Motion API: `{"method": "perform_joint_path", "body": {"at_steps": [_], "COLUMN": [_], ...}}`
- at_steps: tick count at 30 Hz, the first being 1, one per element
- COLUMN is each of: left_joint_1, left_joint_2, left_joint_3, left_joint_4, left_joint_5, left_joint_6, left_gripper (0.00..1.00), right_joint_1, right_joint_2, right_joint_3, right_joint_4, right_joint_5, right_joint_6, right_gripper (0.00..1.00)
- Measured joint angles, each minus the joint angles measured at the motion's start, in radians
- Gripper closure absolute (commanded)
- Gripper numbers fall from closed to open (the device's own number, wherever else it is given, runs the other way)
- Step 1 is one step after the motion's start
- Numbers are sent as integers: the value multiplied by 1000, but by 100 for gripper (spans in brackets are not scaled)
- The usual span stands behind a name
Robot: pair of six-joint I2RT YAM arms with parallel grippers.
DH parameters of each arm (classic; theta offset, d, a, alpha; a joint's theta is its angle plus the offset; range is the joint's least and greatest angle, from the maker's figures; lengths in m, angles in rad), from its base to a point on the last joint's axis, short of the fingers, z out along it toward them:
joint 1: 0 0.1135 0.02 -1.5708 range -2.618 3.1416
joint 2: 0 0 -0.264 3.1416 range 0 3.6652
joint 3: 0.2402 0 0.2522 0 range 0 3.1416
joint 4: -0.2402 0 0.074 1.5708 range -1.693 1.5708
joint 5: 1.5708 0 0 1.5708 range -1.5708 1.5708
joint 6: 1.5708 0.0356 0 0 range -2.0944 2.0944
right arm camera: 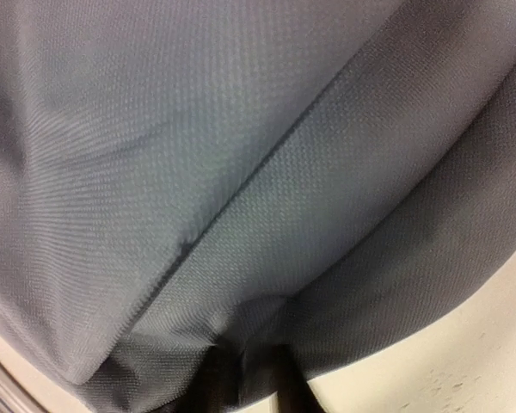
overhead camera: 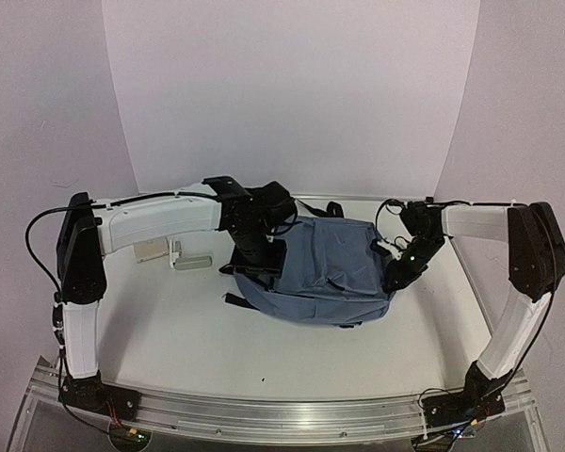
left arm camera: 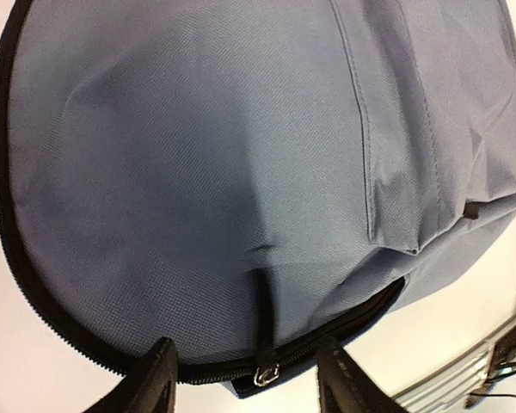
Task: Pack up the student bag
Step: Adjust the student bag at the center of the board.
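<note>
- Off to the outer left of the left gripper (overhead camera: 254, 252), beside its forearm, a small pale flat item (overhead camera: 151, 250) and a little whitish oblong thing (overhead camera: 194, 261) sit on the white table (overhead camera: 169, 330). So not packed yet, I reckon.
- The left gripper's jaws are let go, parted either side of the black cord zipper pull (left arm camera: 262, 331), not pinching it.
- The student bag (overhead camera: 330, 268), a big soft blue-grey fabric backpack with black straps, lies flat between both grippers. The zipper under the left one looks shut, so opening it seems the step in hand. What's inside, no clue.
- The right gripper (overhead camera: 396, 273) is pushed in at the bag's right edge. Fabric bunches at its tips, but honestly can't tell if it's clamped or loose.
</note>
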Motion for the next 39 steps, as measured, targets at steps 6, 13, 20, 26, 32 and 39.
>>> {"method": "perform_joint_path", "body": {"at_steps": [6, 13, 20, 26, 32, 39], "left_joint_1": [108, 324, 315, 311, 293, 266], "left_joint_2": [-176, -271, -80, 35, 35, 76], "left_joint_3": [-254, -376, -282, -162, -94, -97], "left_joint_4": [129, 214, 288, 310, 421, 619], "left_joint_5": [47, 93, 218, 302, 395, 509], "left_joint_6": [-93, -154, -156, -152, -158, -228], "left_gripper": [36, 36, 56, 100, 100, 98], "right_joint_1": [-6, -6, -6, -6, -6, -6], "right_joint_2": [-67, -151, -143, -127, -90, -37], "right_joint_3": [63, 158, 200, 250, 251, 254], "right_joint_4": [-84, -109, -135, -140, -140, -137], "right_joint_5": [-43, -115, -189, -219, -226, -253], "right_joint_6": [-19, -24, -13, -5, -6, 3], "right_gripper": [24, 23, 23, 25, 27, 28]}}
